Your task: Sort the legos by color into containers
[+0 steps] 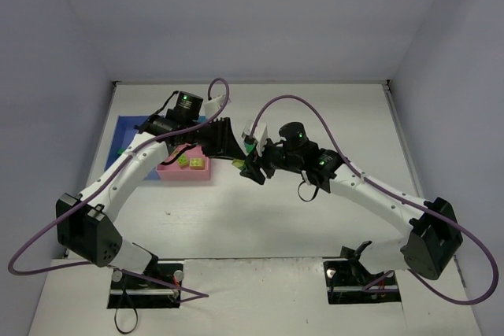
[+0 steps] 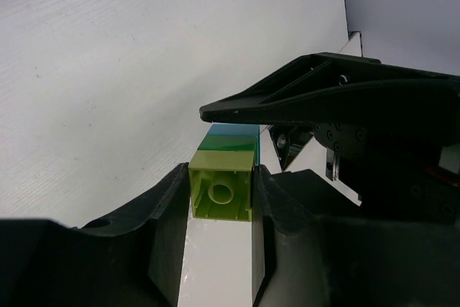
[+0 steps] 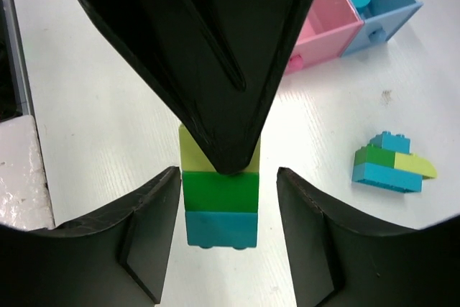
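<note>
The white bench (image 1: 276, 226) fills most of our overhead view. On it we've got the left arm (image 1: 126, 175) and the right arm (image 1: 378, 194) both stretched in, meeting a little left of the middle.

At the far left are the joined trays. The blue tray (image 1: 126, 126) sits farthest back, with the pink tray (image 1: 189, 173) just on its near-right side. The right wrist camera also shows us the light-blue tray (image 3: 392, 12) stuck to the pink one. A couple of yellow-green legos (image 1: 189, 161) are lying in the pink tray.

The left end effector (image 2: 219, 199) is pinching the yellow-green brick (image 2: 221, 192), with a finger pressed against each side. That brick is one end of a three-piece stack (image 3: 221, 203), followed by a dark green brick (image 3: 221, 190) and then a teal brick (image 3: 221, 228).

The right end effector (image 3: 228, 177) is spread wide. Its fingers (image 3: 154, 235) sit on either side of the stack, and we can see bare bench in both gaps, so it isn't touching anything.

The stack is just right of the pink tray. It's lifted off the bench.

A small mixed cluster (image 3: 392, 163) sits on the bench, well apart from the stack. It has a teal base, dark green and yellow-green pieces on that, and a little teal piece on top.
</note>
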Controlling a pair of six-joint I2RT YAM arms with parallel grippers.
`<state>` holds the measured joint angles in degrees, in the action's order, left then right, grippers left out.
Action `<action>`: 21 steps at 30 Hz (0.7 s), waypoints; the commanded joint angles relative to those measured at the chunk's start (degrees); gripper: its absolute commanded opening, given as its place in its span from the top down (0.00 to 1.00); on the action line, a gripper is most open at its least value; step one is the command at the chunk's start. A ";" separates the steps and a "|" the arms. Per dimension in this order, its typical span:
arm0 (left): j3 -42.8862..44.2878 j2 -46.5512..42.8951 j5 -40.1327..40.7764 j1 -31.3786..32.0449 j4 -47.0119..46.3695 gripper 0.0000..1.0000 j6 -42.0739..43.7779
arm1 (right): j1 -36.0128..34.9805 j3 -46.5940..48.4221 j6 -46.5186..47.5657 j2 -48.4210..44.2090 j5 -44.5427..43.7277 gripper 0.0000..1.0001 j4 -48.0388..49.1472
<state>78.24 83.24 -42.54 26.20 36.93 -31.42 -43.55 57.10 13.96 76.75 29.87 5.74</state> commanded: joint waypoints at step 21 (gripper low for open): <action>1.83 -2.73 -1.66 0.17 -1.24 1.00 1.36 | 0.66 0.99 -0.95 -3.10 -0.51 0.63 4.28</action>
<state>78.67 83.24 -42.57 26.20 37.12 -30.63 -43.16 56.01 13.37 75.94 28.95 5.78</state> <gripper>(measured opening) 0.267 0.382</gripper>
